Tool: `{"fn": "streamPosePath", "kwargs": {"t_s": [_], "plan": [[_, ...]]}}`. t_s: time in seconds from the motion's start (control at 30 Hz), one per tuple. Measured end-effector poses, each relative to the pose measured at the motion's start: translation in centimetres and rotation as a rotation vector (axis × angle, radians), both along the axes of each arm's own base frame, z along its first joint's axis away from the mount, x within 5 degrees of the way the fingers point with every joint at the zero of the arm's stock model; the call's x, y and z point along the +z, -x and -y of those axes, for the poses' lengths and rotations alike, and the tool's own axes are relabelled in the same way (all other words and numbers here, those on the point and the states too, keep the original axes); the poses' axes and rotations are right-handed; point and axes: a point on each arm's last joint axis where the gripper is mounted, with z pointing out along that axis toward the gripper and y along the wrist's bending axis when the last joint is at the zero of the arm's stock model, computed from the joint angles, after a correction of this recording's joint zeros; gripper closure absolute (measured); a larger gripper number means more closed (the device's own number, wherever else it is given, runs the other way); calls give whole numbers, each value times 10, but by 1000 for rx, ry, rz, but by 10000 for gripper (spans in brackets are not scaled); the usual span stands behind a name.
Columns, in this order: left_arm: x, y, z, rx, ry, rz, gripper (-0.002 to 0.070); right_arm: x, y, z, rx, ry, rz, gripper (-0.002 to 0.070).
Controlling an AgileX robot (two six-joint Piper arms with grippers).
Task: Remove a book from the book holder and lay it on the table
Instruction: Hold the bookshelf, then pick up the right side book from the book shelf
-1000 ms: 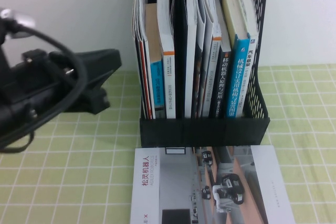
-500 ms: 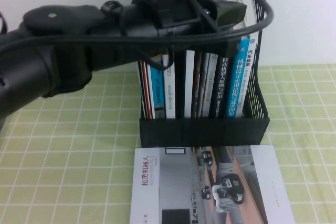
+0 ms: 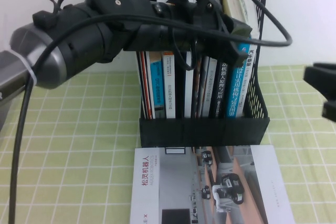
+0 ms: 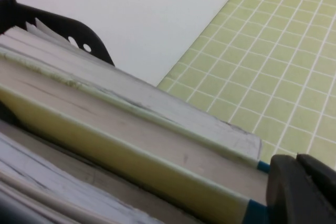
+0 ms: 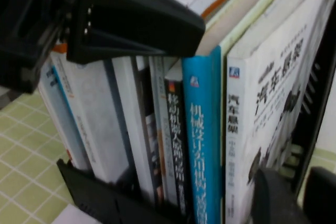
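While the book (image 5: pixel 265 114) stands rightmost in the book holder (image 3: pixel 205 129), left gripper (image 3: pixel 233 32) hovers above, right gripper (image 3: pixel 323 85) approaches alongside; jaw states cannot be told; next, grasp its top edge.

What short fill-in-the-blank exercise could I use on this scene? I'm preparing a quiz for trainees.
1. The left claw hovers over the tall black mesh book holder's ___ compartment.
2. The bright-blue-spined book stands ___ in the holder.
3. The grey booklet with red characters lies flat on the green grid-cloth ___.
4. The right claw is at the high view's ___ edge.

Answers: right; upright; table; right
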Motion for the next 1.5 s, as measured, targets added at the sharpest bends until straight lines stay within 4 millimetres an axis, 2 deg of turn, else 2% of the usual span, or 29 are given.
{"fn": "streamPosePath", "kwargs": {"t_s": [0.13,0.2,0.37,0.47,0.57,0.73,1.0,1.13,1.27,1.4,1.5], "plan": [[-1,-6,-9,22,10,-53,678,9,-31,-8,35,1,12,387],[-1,-10,-16,43,18,-74,678,10,-49,-13,56,6,12,330],[-1,-15,-27,48,35,-117,678,-3,-87,-29,93,16,-32,289],[-1,-16,-29,50,40,-126,678,-10,-96,-45,133,35,-45,285],[-2,-18,-31,57,40,-129,678,-14,-99,-59,141,83,-37,284],[-6,-26,-35,93,41,-123,678,-13,-109,-72,74,136,-29,282],[-8,-28,-33,92,54,-140,678,-39,-159,-80,-34,159,-89,286],[-9,-28,-33,98,63,-154,678,-52,-173,-85,-36,161,-109,363],[-11,-29,-33,102,64,-160,678,-52,-175,-87,-19,165,-101,542],[-10,-29,-33,98,64,-164,678,-44,-173,-86,-21,179,-74,544],[-9,-27,-33,92,71,-176,678,-27,-168,-81,-40,185,-30,544]]}}
